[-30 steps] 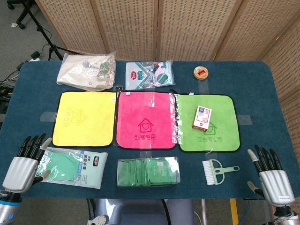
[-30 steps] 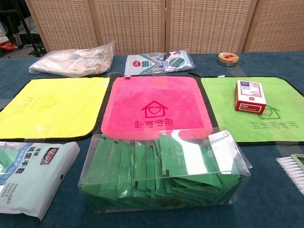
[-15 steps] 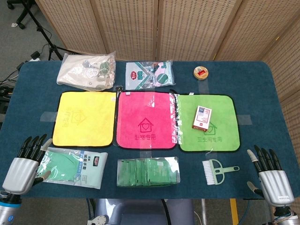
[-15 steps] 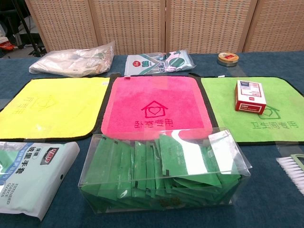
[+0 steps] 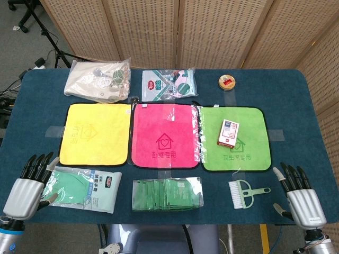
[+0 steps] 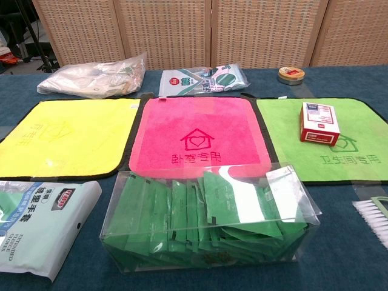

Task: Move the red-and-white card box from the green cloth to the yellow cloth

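Note:
The red-and-white card box (image 5: 228, 132) (image 6: 319, 122) lies flat on the green cloth (image 5: 249, 153) (image 6: 364, 130), in its upper middle part. The yellow cloth (image 5: 95, 133) (image 6: 63, 136) lies bare at the left, with the pink cloth (image 5: 165, 135) (image 6: 199, 133) between the two. My left hand (image 5: 27, 186) hovers at the near left corner of the table, fingers spread and holding nothing. My right hand (image 5: 299, 198) hovers at the near right corner, also spread and holding nothing. Neither hand shows in the chest view.
A clear box of green packets (image 5: 167, 193) (image 6: 209, 218) sits at the front centre. A glove packet (image 5: 85, 188) lies front left, a small brush (image 5: 244, 190) front right. Plastic bags (image 5: 98, 79), a flat packet (image 5: 169, 83) and a round tin (image 5: 227, 81) line the far edge.
My right hand has drifted slightly to the left in the head view. My left hand has barely moved. The card box has not moved.

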